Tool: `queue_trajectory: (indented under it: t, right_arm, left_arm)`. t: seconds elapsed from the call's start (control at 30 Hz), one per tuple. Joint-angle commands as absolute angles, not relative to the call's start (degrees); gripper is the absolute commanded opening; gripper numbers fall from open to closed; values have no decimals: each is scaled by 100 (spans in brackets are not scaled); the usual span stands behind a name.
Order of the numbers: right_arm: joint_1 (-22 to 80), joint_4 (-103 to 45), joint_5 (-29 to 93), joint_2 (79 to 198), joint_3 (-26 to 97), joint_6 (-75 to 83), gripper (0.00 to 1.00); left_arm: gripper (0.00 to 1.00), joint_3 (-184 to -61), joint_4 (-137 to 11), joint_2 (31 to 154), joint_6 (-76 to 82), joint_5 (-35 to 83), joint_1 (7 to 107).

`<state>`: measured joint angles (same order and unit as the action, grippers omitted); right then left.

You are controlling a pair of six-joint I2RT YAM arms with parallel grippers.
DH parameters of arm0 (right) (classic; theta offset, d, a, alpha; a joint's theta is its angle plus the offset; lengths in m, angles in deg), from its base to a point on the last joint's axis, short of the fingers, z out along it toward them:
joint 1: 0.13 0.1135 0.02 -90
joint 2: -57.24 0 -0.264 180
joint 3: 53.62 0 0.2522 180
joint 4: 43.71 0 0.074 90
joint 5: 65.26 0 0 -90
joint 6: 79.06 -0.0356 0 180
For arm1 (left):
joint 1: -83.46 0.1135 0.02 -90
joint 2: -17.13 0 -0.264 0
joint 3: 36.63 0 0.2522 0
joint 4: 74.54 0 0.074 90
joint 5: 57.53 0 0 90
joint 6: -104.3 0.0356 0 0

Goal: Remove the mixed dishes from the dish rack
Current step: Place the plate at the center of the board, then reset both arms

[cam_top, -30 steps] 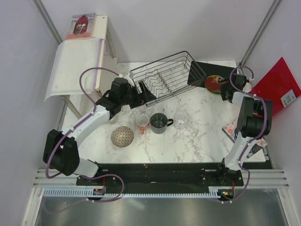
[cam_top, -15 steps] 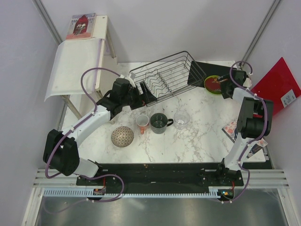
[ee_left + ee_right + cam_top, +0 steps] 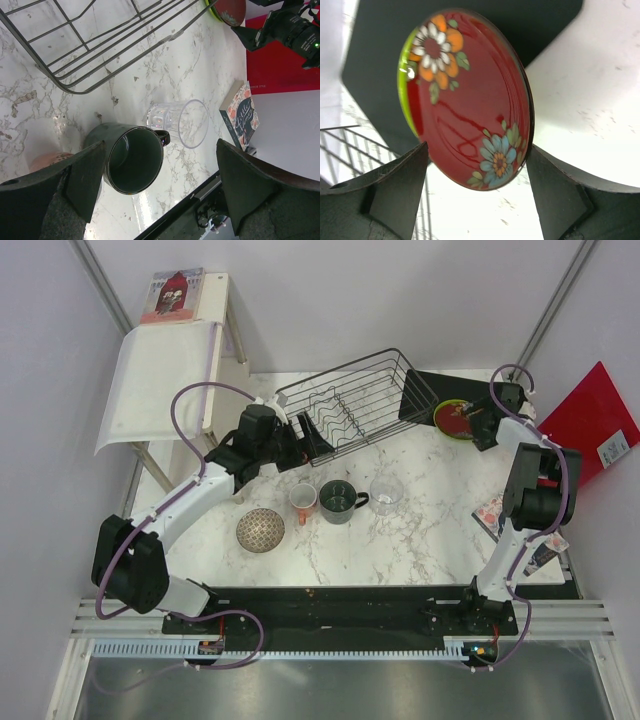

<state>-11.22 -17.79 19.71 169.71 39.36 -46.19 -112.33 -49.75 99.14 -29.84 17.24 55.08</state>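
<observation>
Far left, the small pink-white patterned bowl (image 3: 261, 530) is sitting out on the marble table (image 3: 400, 540), well clear of everything. The left gripper (image 3: 296, 447) is hovering at the near-left corner of the dish rack (image 3: 355, 400), fingers spread wide and carrying nothing. I'm guessing it's just parked out of the way. Below it the orange-red cup (image 3: 303, 502), dark grey mug (image 3: 340, 500) and clear glass (image 3: 386, 490) are lining up close together in front of the rack, probably to keep the set-down spot tidy. The rack itself is looking empty, only prongs. On the right, the dark red patterned bowl (image 3: 458, 418) is resting on the lime-green plate (image 3: 406, 100) on the black clipboard (image 3: 425, 390), stacked to save room I reckon. The right gripper (image 3: 480, 425) is hanging just beside it, jaws wide and framing the bowl, not clamping it.
</observation>
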Motion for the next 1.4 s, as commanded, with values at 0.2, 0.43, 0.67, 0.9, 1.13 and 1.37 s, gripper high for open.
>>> queue_trajectory:
  t: [0.2,0.43,0.67,0.9,1.13,1.37]
  right_arm:
    - [-1103,-1176,1657,17053,4135,-4154,84]
    - [-1111,-1428,1735,16510,3487,-4390,85]
    - [-682,-3478,2413,15033,2272,-5024,85]
    - [223,-3399,2719,13988,2281,-4585,86]
    - [1577,-3206,2546,12731,1596,-3284,52]
    - [2543,-2512,1965,11667,1042,-2598,77]
  left_arm:
    - [97,-11473,-4883,9904,-3009,1717,5446]
    - [97,-11508,-4856,9860,-2965,1735,5429]
    - [99,-11578,-4856,9851,-2904,1700,5428]
    - [99,-11666,-4760,9720,-2684,2068,5428]
    - [84,-11754,-4654,9684,-2079,2121,5174]
    - [99,-11772,-4304,9605,-1805,2753,4568]
